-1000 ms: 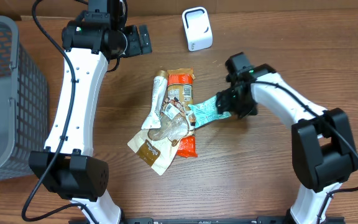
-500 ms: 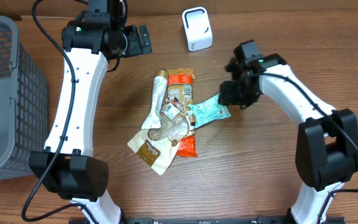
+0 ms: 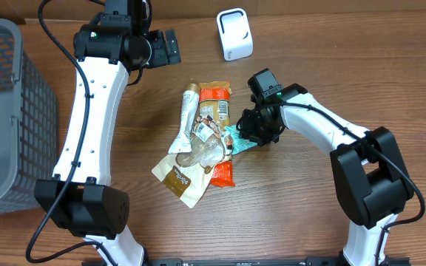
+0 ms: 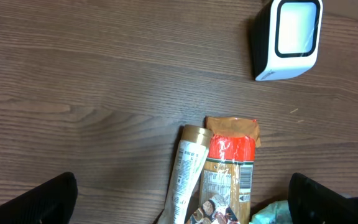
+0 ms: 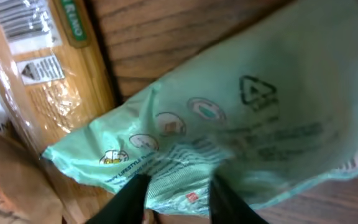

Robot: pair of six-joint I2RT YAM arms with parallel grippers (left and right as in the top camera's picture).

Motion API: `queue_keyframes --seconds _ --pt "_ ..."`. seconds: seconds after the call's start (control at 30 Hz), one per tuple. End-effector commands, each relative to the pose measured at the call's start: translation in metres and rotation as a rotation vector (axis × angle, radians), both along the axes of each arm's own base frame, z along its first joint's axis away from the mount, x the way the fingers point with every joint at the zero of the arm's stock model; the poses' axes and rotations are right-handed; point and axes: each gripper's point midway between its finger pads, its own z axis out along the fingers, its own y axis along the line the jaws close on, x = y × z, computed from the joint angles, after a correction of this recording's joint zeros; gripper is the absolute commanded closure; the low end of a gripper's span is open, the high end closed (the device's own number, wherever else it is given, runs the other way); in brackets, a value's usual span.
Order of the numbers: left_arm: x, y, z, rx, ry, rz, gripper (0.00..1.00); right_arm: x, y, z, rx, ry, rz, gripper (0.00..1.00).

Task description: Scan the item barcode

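the right fingers (image 5: 129,200) stand partly closed over the lower edge of the green packet (image 5: 229,118), with its film between the 2 tips. whether they actually pinch it is hard to tell. the left fingers (image 4: 42,202) are spread wide and hold nothing. the packet lies flat mid-bench (image 3: 309,222), at the right side of the snack pile (image 3: 198,148). its long axis slants from lower left to upper right.
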Motion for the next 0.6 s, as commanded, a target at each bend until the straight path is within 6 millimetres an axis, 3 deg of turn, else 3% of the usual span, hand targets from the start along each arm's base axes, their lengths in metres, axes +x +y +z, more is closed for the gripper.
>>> queue_keyframes --seconds 0.0,0.3,0.47,0.57 --pt "0.001 0.000 0.003 0.002 -0.009 0.000 0.01 -0.006 -0.014 -0.007 -0.043 -0.010 0.114 0.55" --pt "0.001 0.000 0.003 0.002 -0.009 0.000 0.00 0.008 -0.101 -0.007 -0.323 -0.053 0.310 0.42" --pt "0.001 0.000 0.003 0.002 -0.009 0.000 0.00 0.033 -0.114 0.007 -0.333 -0.137 0.396 0.36" --pt "0.001 0.000 0.003 0.002 -0.009 0.000 0.01 0.054 -0.114 0.029 -0.317 -0.192 0.360 0.29"
